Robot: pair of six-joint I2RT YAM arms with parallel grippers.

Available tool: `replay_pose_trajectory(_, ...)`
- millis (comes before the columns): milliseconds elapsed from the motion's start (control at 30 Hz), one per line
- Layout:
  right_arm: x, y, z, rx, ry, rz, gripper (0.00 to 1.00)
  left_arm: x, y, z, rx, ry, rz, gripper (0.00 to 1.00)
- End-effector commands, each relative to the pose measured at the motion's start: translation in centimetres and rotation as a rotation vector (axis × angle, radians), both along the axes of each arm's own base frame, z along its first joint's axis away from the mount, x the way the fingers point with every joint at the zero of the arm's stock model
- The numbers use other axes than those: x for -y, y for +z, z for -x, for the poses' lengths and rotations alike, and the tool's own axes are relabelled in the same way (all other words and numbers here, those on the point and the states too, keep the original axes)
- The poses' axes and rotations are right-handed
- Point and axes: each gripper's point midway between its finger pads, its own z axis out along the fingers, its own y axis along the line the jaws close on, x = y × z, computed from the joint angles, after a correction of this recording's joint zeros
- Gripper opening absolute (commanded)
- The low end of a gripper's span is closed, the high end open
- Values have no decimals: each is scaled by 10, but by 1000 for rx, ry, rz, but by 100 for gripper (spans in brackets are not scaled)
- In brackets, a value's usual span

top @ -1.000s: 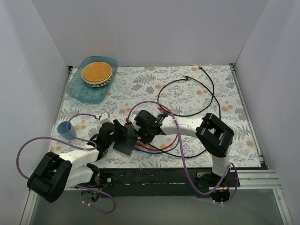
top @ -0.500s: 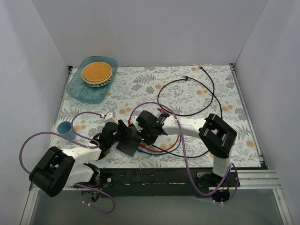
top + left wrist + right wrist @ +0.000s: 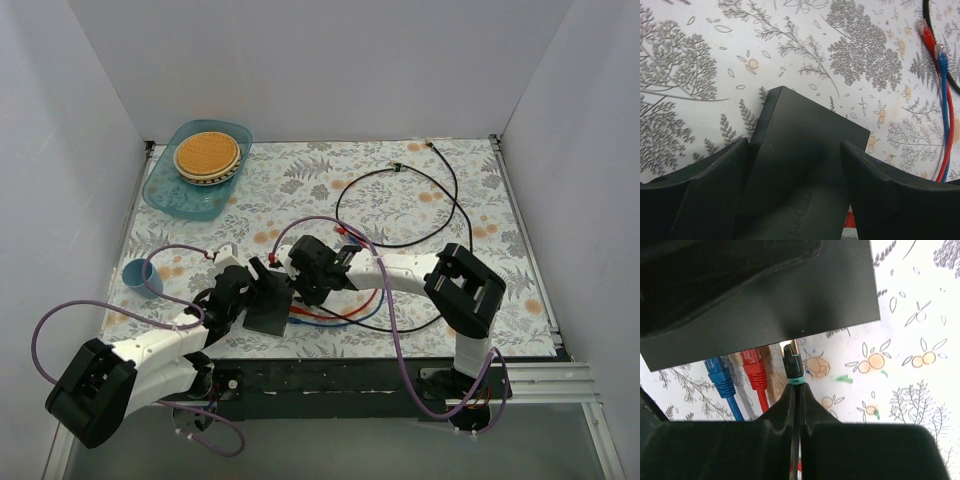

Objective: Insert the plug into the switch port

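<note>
Right wrist view: my right hand pinches a teal-collared black plug, tip at the flat matte black switch. My left hand straddles it; I cannot tell if it grips.

Red cable, blue cable close beside plug; open mat beyond switch.

You're looking at a robotics lab test cell, not a home, whatever the leafy cloth on the tabletop suggests. Plain white walls box it in on 3 sides, and 2 machines, the left arm and the right arm, are bolted to a black rail at the near edge, beside bare aluminium framing. Purple cables loop loose. The props don't match each other — a switch, a teal tray, a blue cup.
</note>
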Motion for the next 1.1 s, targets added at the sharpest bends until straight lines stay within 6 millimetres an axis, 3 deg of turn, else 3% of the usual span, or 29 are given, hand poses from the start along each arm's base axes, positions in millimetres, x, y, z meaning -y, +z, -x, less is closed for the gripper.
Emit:
replay_pose_trajectory(0, -106, 154, -53, 342, 5, -651, 9, 36, -2, 54, -204, -131, 148, 74)
replay_pose_trajectory(33, -98, 142, -54, 341, -10, -616, 14, 33, -2, 53, -205, -108, 143, 82)
replay_pose_trajectory(67, -92, 139, -56, 344, -26, -600, 18, 30, -1, 51, -204, -87, 138, 85)
replay_pose_trajectory(100, -85, 135, -55, 341, -35, -578, 31, 23, -4, 51, -212, -58, 113, 87)
replay_pose_trajectory(167, -70, 122, -55, 340, -63, -529, 42, 20, -1, 48, -204, -32, 115, 93)
replay_pose_trajectory(200, -64, 124, -52, 339, -65, -524, 51, 19, -1, 49, -207, -28, 110, 94)
replay_pose_trajectory(267, -44, 115, -59, 372, -124, -475, 59, 17, 0, 47, -202, -12, 105, 98)
replay_pose_trajectory(300, -38, 124, -60, 393, -143, -484, 67, 16, 2, 46, -201, -6, 99, 98)
replay_pose_trajectory(400, -12, 132, -72, 439, -218, -462, 75, 13, 7, 40, -186, 13, 76, 98)
replay_pose_trajectory(600, 22, 165, -99, 516, -283, -475, 80, 9, 19, 31, -151, 24, 28, 98)
replay_pose_trajectory(733, 59, 188, -145, 546, -439, -456, 80, 11, 35, 22, -111, 18, 12, 98)
replay_pose_trajectory(767, 79, 192, -164, 548, -514, -456, 80, 11, 39, 20, -100, 10, 7, 98)
replay_pose_trajectory(833, 97, 204, -185, 544, -575, -461, 80, 11, 43, 18, -91, -2, -17, 98)
replay_pose_trajectory(867, 119, 210, -204, 558, -641, -453, 80, 13, 49, 15, -76, -8, -14, 98)
replay_pose_trajectory(1033, 180, 212, -262, 584, -815, -362, 81, 21, 52, 13, -75, -50, -27, 98)
replay_pose_trajectory(1067, 204, 211, -276, 591, -874, -348, 81, 22, 51, 13, -81, -58, -28, 98)
